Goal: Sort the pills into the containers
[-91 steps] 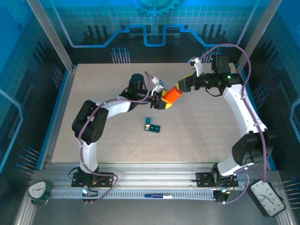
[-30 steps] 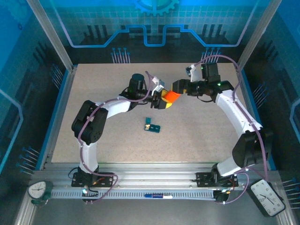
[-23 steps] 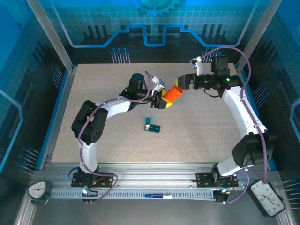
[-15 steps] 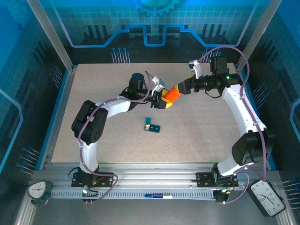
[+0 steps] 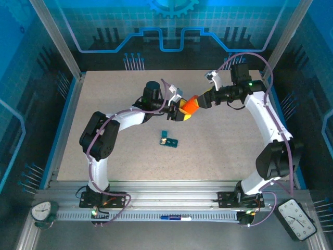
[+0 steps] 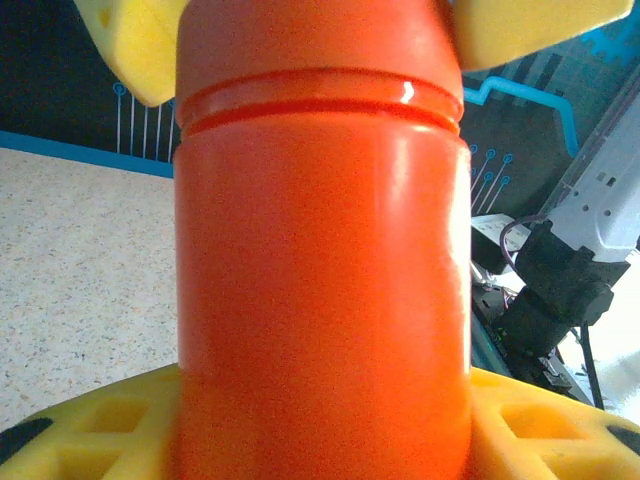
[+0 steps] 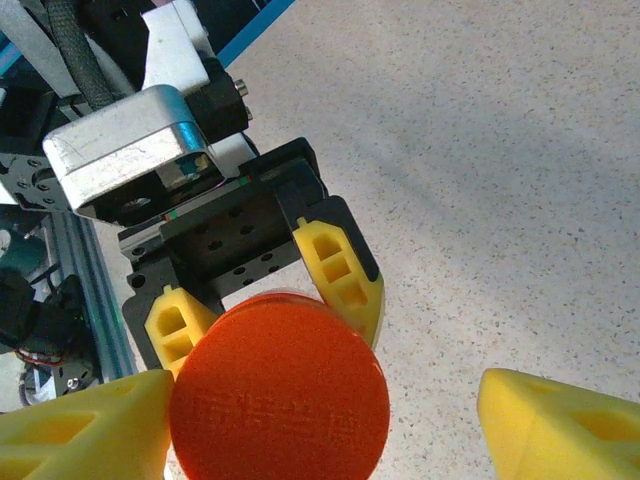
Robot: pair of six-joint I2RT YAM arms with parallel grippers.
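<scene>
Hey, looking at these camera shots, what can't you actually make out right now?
Any pills in the orange bottle: hidden by its opaque wall and cap, every view.
Pill box lids and contents: too small, top view.
The right gripper's full fingers: cut off by the bottom edge, right wrist view.
Cap lettering: blurred, right wrist view.

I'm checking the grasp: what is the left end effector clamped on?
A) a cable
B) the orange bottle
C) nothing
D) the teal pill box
B: the orange bottle sits clamped in the left end effector, while the teal pill box lies apart on the table.
</scene>
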